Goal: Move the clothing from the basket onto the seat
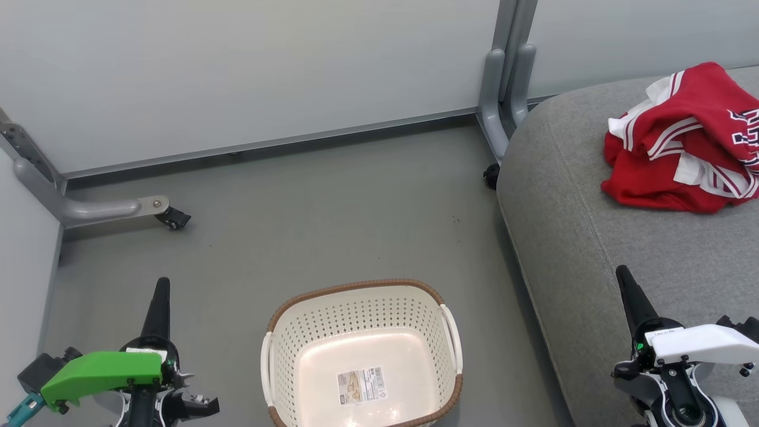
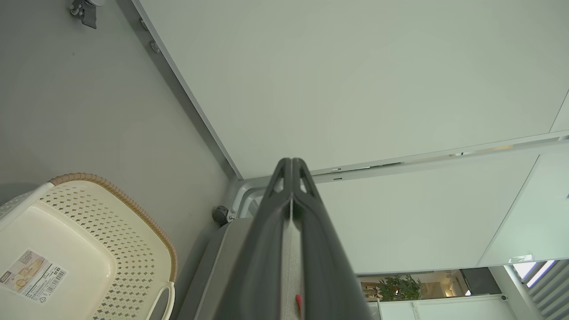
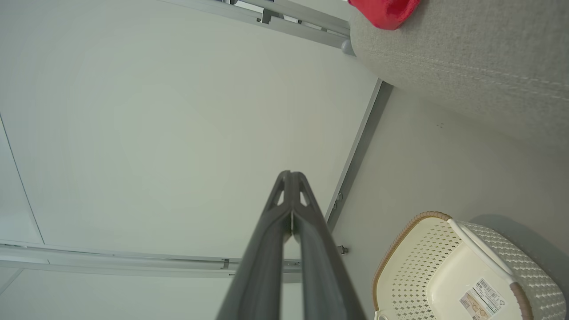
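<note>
The red clothing [image 1: 685, 142] with white striped trim and dark numerals lies bunched on the grey seat [image 1: 593, 237] at the right; a red edge of the clothing [image 3: 386, 11] shows in the right wrist view on the seat [image 3: 466, 71]. The cream perforated basket [image 1: 362, 296] stands on the floor at bottom centre with only a label inside; the basket [image 2: 133, 249] [image 3: 413, 262] has a brown rim. My left gripper [image 1: 161, 290] is shut at the lower left, holding nothing, fingers [image 2: 291, 166] pressed together. My right gripper [image 1: 624, 279] is shut over the seat's front, fingers [image 3: 291, 180] together.
Grey partition walls [image 1: 237, 77] stand behind, with metal feet and castors [image 1: 172, 218] on the grey floor [image 1: 332, 213]. A partition post [image 1: 504, 77] stands by the seat's back corner.
</note>
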